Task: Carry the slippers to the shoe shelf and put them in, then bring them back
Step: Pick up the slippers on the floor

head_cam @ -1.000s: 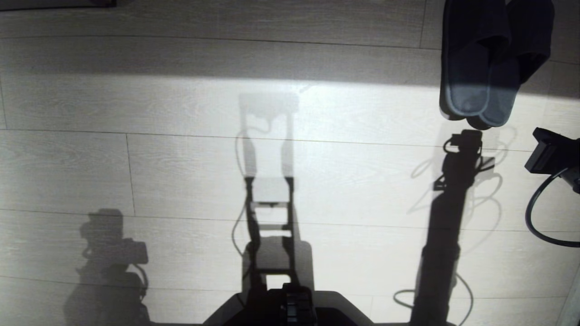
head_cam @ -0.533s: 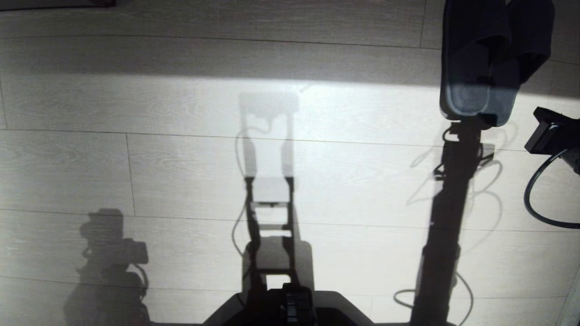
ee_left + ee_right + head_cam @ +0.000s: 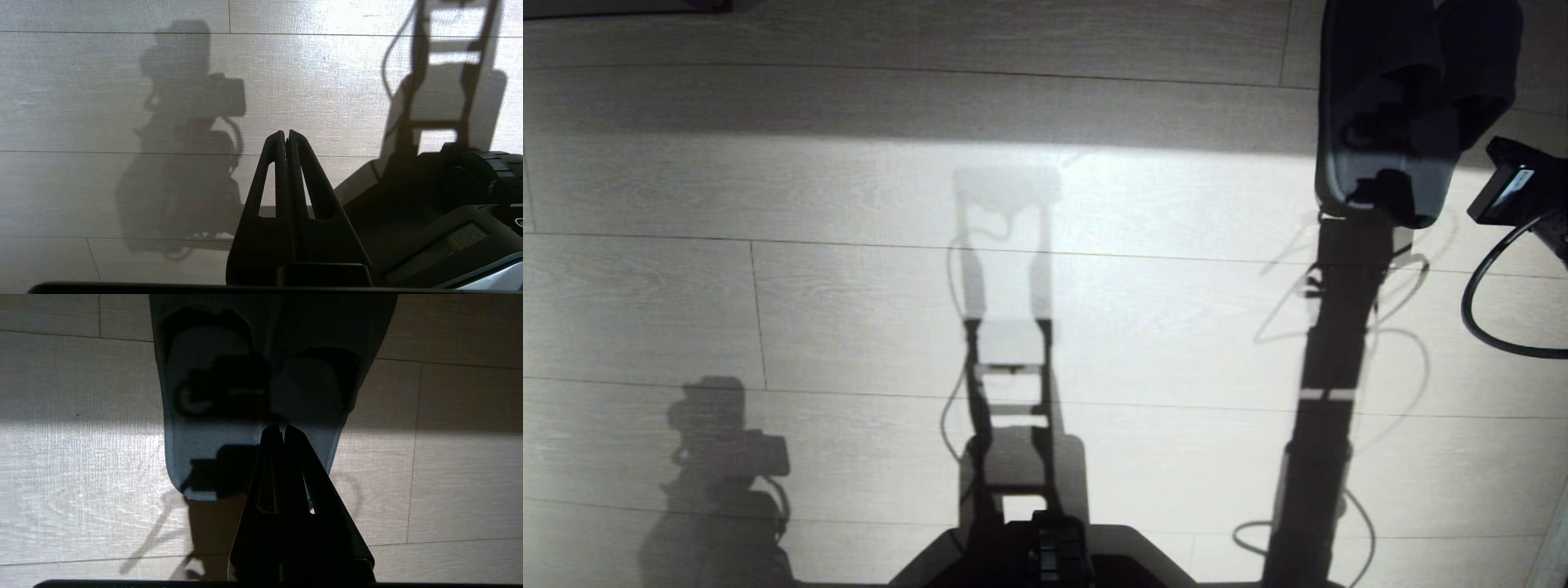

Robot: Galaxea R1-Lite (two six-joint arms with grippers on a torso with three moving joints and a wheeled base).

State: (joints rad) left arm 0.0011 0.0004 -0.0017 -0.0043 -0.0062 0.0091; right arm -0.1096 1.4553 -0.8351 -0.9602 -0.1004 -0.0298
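On pale plank floor [image 3: 849, 310], head view upper right: slippers [image 3: 1396, 106] side by side, touching, heels toward robot, toes half in shade. No shoe shelf anywhere in view. Judged early: pair not lifted, carry, shelving and return all left.

Right gripper [image 3: 282, 430] hovering over the heel ends, near the seam between the two insoles; fingers pressed together, nothing between them. Would need to open before any pickup. Contact with fabric not certain from this angle.

Left gripper [image 3: 286, 134] clenched empty, parked high beside base [image 3: 429, 228], above bare floor.

Head view gives only right wrist camera housing [image 3: 1515, 184] and arm shadows; fingertips themselves seen in wrist views alone. Right wrist view gives heel openings close up.
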